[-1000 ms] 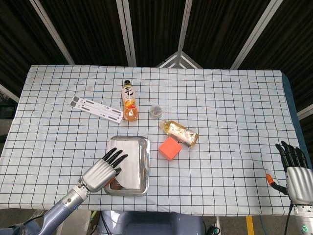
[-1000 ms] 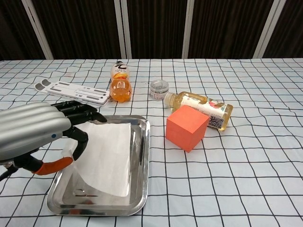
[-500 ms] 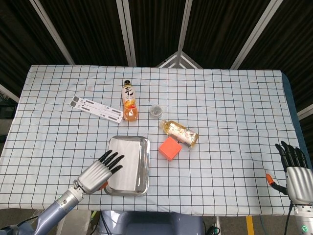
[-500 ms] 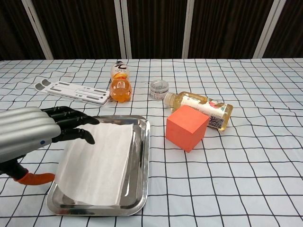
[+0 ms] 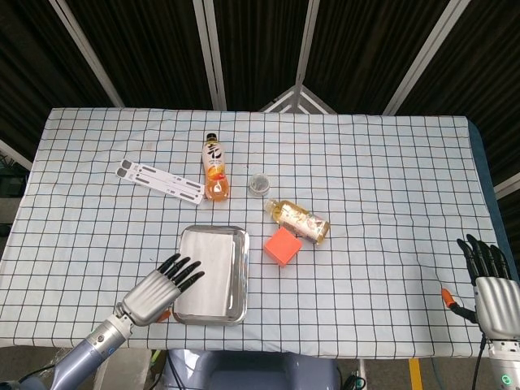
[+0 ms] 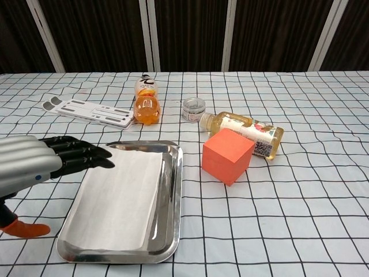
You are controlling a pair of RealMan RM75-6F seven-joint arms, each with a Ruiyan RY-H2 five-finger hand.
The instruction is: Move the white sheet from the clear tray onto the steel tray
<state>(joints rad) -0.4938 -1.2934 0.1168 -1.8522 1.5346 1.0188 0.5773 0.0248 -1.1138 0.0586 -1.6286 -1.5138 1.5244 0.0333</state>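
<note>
The white sheet (image 5: 201, 270) (image 6: 118, 196) lies flat inside the steel tray (image 5: 237, 276) (image 6: 170, 208) at the table's front left. My left hand (image 5: 154, 290) (image 6: 40, 164) hovers just left of the tray, fingers stretched out and apart, holding nothing, its dark fingertips (image 6: 95, 157) near the tray's left rim. My right hand (image 5: 490, 280) is at the table's far right front edge, fingers extended, empty, seen only in the head view. No clear tray shows in either view.
An orange cube (image 5: 282, 245) (image 6: 227, 155) sits right of the tray. Behind it lie a tipped bottle (image 5: 299, 219) (image 6: 242, 130), a small jar (image 5: 259, 184) (image 6: 193, 108), an orange drink bottle (image 5: 214, 167) (image 6: 146, 101) and a white flat strip (image 5: 161, 179) (image 6: 86, 111).
My left hand has let go of the sheet and drawn back leftward off the tray. The sheet has settled flat in the steel tray. The right hand has not moved.
</note>
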